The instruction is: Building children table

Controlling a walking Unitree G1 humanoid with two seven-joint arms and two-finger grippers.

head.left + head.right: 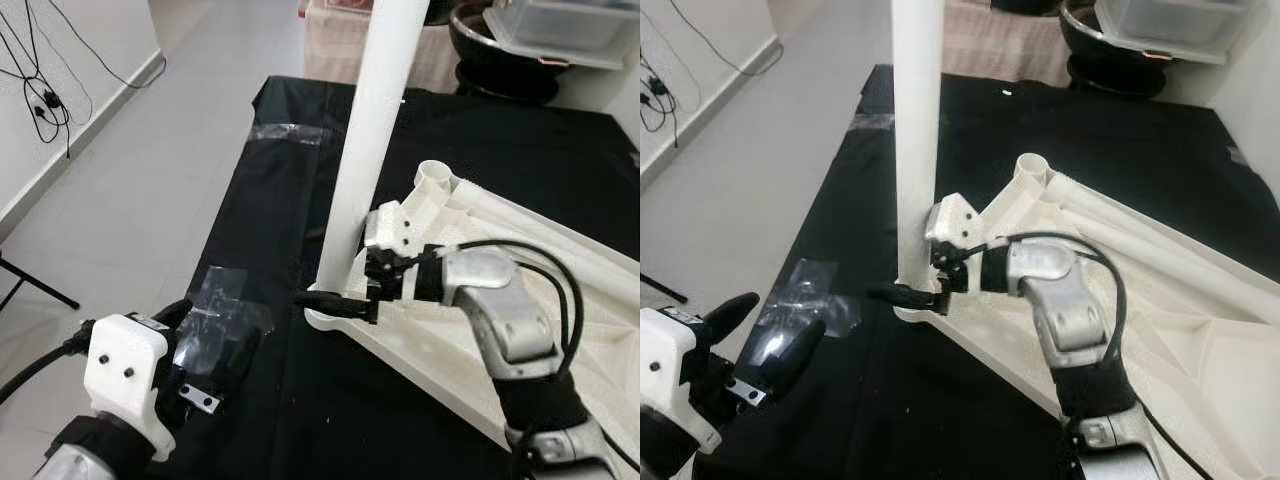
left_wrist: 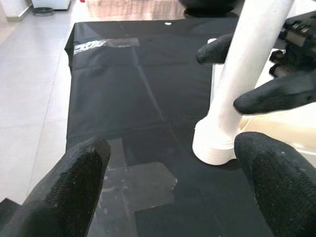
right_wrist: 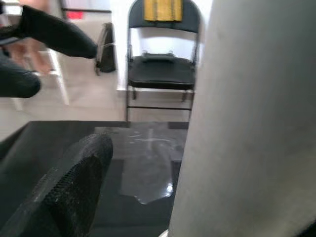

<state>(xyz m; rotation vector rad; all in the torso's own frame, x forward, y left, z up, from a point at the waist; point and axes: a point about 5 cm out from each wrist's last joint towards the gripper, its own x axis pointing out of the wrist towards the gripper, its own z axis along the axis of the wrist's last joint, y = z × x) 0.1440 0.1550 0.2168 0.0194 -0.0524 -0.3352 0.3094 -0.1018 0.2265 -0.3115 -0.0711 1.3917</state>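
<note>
The white children's table lies upside down on a black cloth. One white leg stands upright in its near corner socket, and an empty socket shows further back. My right gripper is at the base of this leg with one finger on each side of it. In the right wrist view a gap shows between the finger and the leg, so the gripper is open. My left gripper hovers open and empty over the cloth, left of the leg.
Clear tape patches hold the cloth down. Tiled floor and wall cables lie to the left. A black bowl and a plastic box stand at the back. A folding chair stands beyond the cloth.
</note>
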